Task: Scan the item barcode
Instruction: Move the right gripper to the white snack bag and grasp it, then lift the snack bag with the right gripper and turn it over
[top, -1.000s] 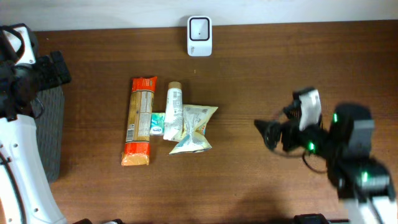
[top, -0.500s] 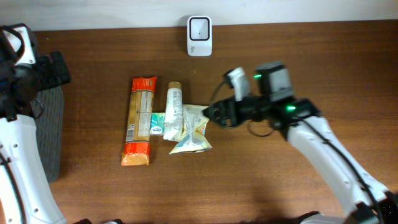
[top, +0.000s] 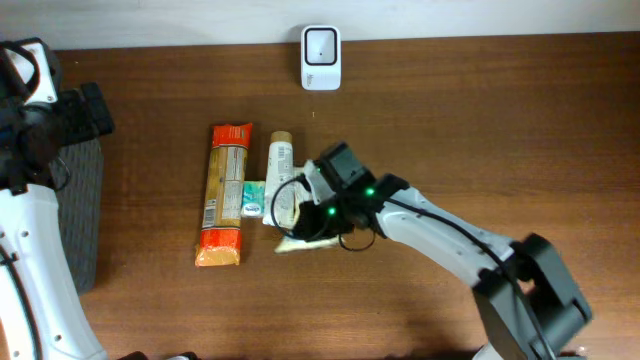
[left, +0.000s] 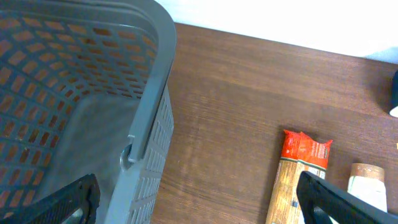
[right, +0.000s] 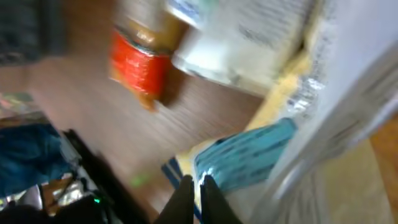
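Right fingers (right: 180, 202) together — perhaps at the pouch (top: 303, 239) edge

Setting: mock shop checkout on a robot test bench. Evidence: white barcode scanner (top: 321, 44) at back edge of wooden table (top: 480, 110); grey perforated basket (left: 152, 93) at left; packaged groceries (top: 225, 195) grouped mid-table.

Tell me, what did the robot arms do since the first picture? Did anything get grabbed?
The right tool swung leftward across the table to the snack pouch and snapped shut there; whether it pinches the pouch is too blurry to tell. The left tool stayed open by the basket. The pasta pack, tube and scanner did not move.
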